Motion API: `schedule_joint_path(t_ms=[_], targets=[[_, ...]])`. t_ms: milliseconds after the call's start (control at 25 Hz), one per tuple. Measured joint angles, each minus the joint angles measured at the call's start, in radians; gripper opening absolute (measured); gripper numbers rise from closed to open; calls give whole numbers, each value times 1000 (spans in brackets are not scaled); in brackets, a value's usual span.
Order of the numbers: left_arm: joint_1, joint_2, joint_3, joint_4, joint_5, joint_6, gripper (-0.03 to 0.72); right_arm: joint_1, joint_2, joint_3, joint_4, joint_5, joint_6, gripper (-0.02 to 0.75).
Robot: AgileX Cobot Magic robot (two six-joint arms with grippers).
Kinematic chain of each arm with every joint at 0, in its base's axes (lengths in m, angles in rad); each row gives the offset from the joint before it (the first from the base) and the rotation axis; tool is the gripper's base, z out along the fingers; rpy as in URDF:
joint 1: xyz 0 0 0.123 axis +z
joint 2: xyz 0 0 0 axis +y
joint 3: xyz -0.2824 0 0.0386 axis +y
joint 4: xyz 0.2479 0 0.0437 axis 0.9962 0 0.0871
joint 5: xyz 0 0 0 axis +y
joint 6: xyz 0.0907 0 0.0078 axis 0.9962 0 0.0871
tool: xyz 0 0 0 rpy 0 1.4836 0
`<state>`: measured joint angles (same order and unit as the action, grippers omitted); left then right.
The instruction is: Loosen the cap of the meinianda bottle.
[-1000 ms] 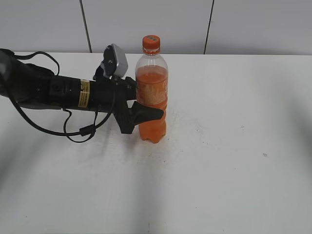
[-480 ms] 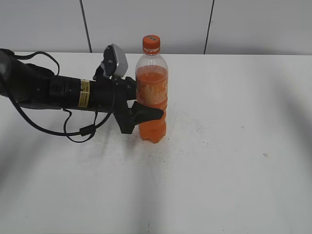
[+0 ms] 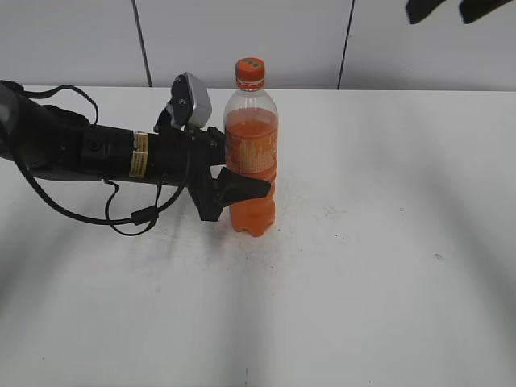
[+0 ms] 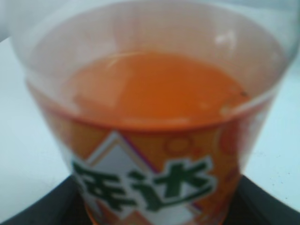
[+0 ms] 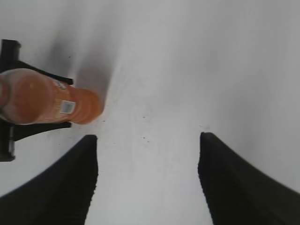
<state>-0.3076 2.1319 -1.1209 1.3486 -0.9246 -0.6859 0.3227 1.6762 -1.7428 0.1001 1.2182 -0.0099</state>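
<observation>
Bottle (image 3: 251, 161) stands upright on the white table (image 3: 363, 266), a little left of centre and toward the far side, long axis vertical. The orange cap (image 3: 250, 72) sits at the very top, narrower than the body and, as far as we can judge, still screwed on.

We note the left gripper (image 3: 242, 187) reaching in horizontally from the left, its jaws clamped on the bottle at the lower edge of the label. The left wrist view confirms this: the label (image 4: 150, 183) fills the picture and dark jaw edges flank it at the bottom corners. This arm serves as the anchor.

The right gripper (image 3: 450, 8) hangs high at the far right, only its dark fingertips (image 3: 422, 8) showing at the top edge of the exterior view. In its own wrist view the jaws stand wide apart with bare table between them, and the bottle lies off to the upper left of that picture.

Key relation: the cap lies well to the left of and below the open right jaws. We judge the right arm must travel left and descend along the bottle's vertical axis, so the jaws straddle the cap from above.
</observation>
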Motion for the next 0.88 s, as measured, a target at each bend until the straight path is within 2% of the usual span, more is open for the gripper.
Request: schedule_joint_path(t_ms=[200, 480, 720, 880], targets=[[0, 0, 0, 0, 0, 0, 426, 130, 66, -84, 0, 0, 23, 501], [0, 0, 0, 0, 0, 0, 426, 266, 170, -208, -1, 1, 26, 501], [0, 0, 0, 0, 0, 0, 426, 337, 235, -226, -32, 1, 27, 501], [0, 0, 0, 0, 0, 0, 426, 349, 260, -235, -47, 1, 27, 501]])
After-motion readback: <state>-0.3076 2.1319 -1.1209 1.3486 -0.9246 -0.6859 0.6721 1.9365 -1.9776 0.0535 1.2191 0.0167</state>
